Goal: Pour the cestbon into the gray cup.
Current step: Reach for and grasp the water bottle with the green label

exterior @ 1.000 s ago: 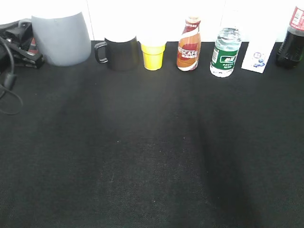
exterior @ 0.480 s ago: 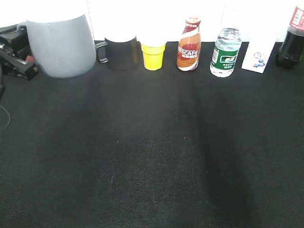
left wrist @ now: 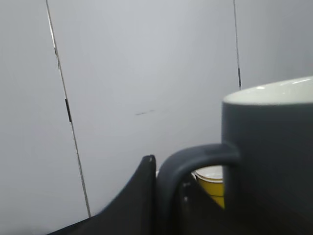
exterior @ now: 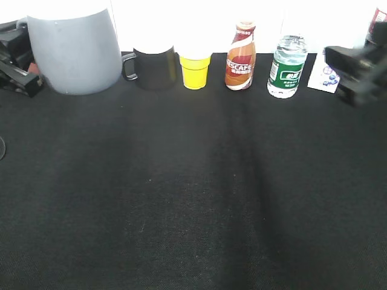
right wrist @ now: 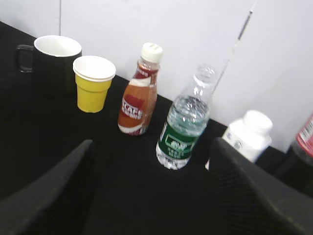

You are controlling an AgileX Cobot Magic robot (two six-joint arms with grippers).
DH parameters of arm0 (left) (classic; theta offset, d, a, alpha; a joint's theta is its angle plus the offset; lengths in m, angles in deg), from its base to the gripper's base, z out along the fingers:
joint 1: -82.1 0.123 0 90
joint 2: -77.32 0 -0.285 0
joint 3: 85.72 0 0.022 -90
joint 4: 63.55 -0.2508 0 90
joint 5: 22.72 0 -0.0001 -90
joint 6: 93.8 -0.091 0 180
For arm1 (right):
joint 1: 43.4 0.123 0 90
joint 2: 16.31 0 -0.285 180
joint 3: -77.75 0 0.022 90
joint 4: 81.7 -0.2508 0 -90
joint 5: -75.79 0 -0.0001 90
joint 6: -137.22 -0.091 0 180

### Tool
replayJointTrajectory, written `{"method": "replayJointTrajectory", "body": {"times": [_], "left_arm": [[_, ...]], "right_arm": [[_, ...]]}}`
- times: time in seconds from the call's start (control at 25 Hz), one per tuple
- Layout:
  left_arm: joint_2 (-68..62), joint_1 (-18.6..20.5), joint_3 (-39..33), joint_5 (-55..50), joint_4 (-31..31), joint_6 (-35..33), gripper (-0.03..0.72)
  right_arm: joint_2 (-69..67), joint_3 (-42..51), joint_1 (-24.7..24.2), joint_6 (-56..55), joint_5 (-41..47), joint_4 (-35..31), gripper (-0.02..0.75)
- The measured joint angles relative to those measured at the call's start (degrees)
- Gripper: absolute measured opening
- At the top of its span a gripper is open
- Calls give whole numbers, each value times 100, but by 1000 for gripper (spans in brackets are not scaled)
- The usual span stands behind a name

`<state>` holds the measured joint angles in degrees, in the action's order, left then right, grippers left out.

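Note:
The gray cup (exterior: 74, 53) is at the far left back of the black table; I cannot tell if it rests on it. My left gripper (exterior: 23, 65) is shut on its handle; in the left wrist view the handle (left wrist: 195, 159) sits between the dark fingers (left wrist: 139, 198). The cestbon (exterior: 286, 66), a clear bottle with a green label, stands upright in the back row. My right gripper (exterior: 361, 71) is open and empty, to the right of the cestbon. In the right wrist view the cestbon (right wrist: 184, 125) stands beyond the spread fingers (right wrist: 54, 191).
The back row also holds a black mug (exterior: 154, 66), a yellow cup (exterior: 195, 70), a Nescafe bottle (exterior: 240, 57), a white carton (exterior: 320, 77) and a dark cola bottle (exterior: 378, 21). The black cloth (exterior: 193, 193) spreads in front.
My right gripper has come into the exterior view from the right edge. The gray cup, in my left gripper, has shifted slightly left and looks larger.

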<state>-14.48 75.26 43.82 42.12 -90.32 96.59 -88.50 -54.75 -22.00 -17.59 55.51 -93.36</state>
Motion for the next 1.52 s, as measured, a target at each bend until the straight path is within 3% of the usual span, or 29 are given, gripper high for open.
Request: {"method": "replayJointTrajectory", "body": {"times": [0.16, 0.44, 0.56, 0.76, 0.84, 0.96, 1.2, 1.52], "left_arm": [[0, 0, 0, -58, 0, 74, 47], [0, 0, 0, -100, -11, 89, 47], [0, 0, 0, -104, -41, 90, 47], [0, 0, 0, -129, -99, 95, 47], [0, 0, 0, -215, -105, 106, 47], [0, 0, 0, -271, -136, 106, 47], [0, 0, 0, -278, -141, 106, 47], [0, 0, 0, -301, -246, 111, 47]], "right_arm": [[-994, -118, 0, -481, -1323, -12, 534], [-1244, -118, 0, -540, -1869, -41, 536], [-1703, -120, 0, -556, -1913, -102, 629], [-3312, -141, 0, -1329, -4171, -248, 643], [-3899, -343, 0, -1468, -4577, -229, 638], [-4191, -868, -42, -1497, -4682, -162, 627], [-4448, -1642, -578, -1518, -4231, 224, 615], [-5131, -2137, -600, -1721, -4102, 527, 608]]}}
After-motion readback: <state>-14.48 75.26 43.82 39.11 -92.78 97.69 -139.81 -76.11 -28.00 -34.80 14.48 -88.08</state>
